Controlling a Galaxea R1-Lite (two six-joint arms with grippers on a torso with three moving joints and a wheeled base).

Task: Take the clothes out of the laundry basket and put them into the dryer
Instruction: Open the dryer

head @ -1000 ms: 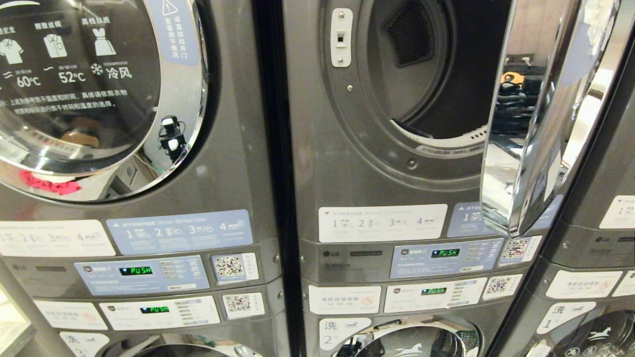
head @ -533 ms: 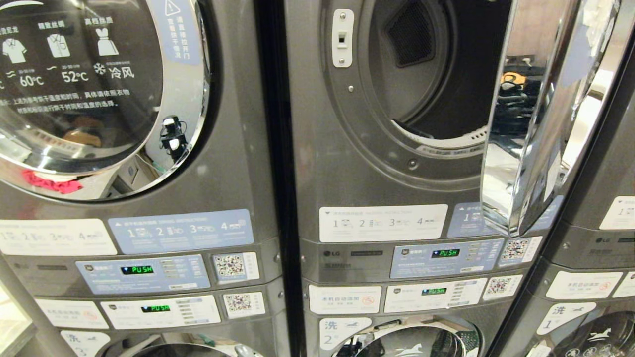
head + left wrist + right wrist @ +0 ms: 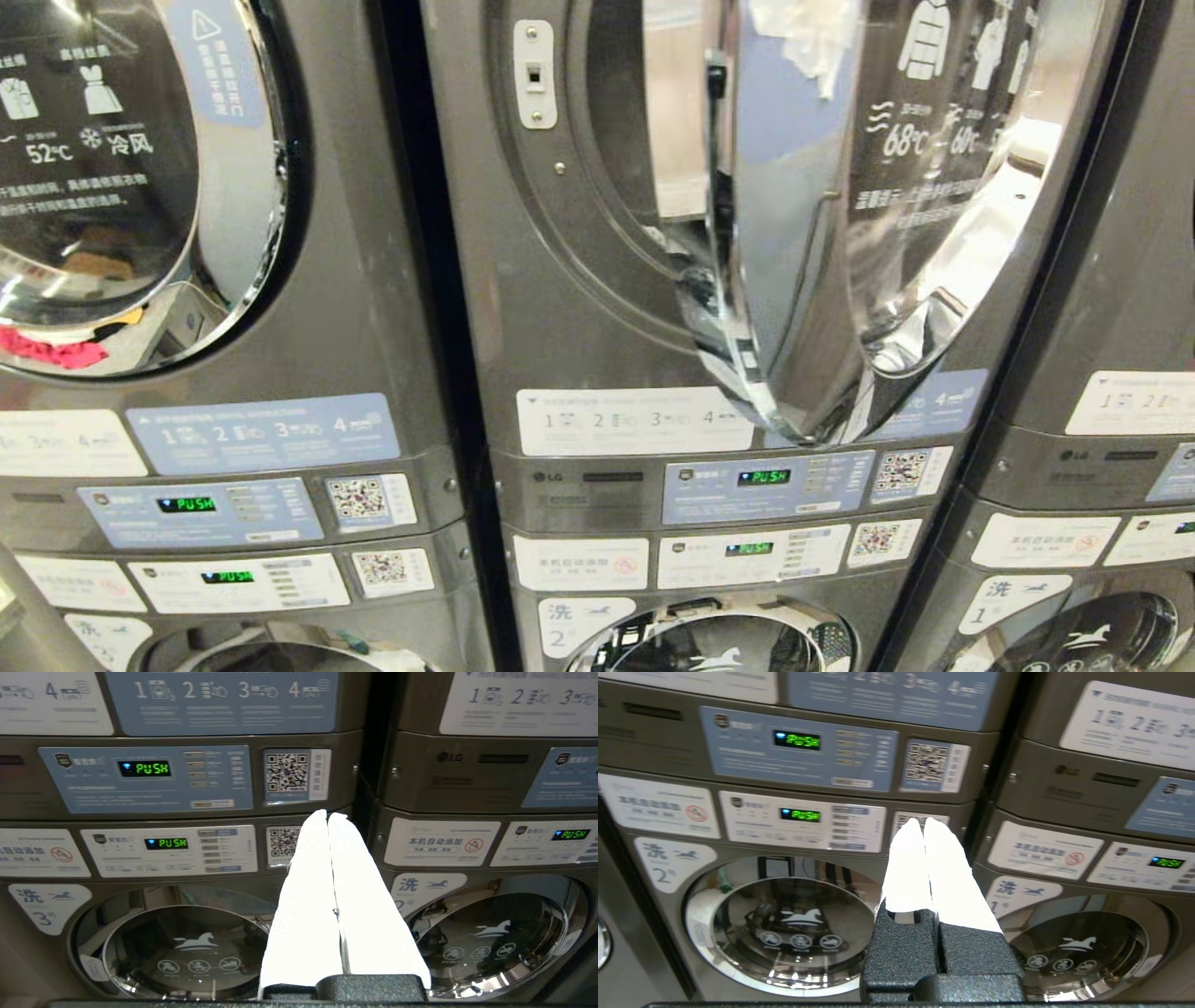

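Observation:
The middle grey dryer [image 3: 579, 317] fills the head view. Its chrome-rimmed door [image 3: 822, 233] hangs partly open on the right and covers most of the opening, so only a narrow slice of the drum [image 3: 677, 121] shows. The laundry basket and the clothes are out of view. Neither arm appears in the head view. My left gripper [image 3: 327, 814] is shut and empty, held low before the seam between two machines. The right gripper [image 3: 923, 821] is also shut and empty, in front of the lower control panels.
The left dryer's round door [image 3: 121, 168] is closed, and something red is mirrored in its lower rim [image 3: 51, 353]. Control panels with green PUSH displays [image 3: 764, 477] run below. Closed washer doors [image 3: 187, 947] [image 3: 784, 924] sit lower down. A third stack [image 3: 1102, 373] stands at right.
The whole head picture has slid leftward, so the camera moved. The middle dryer's door now stands across most of the opening, where before the drum showed wide open.

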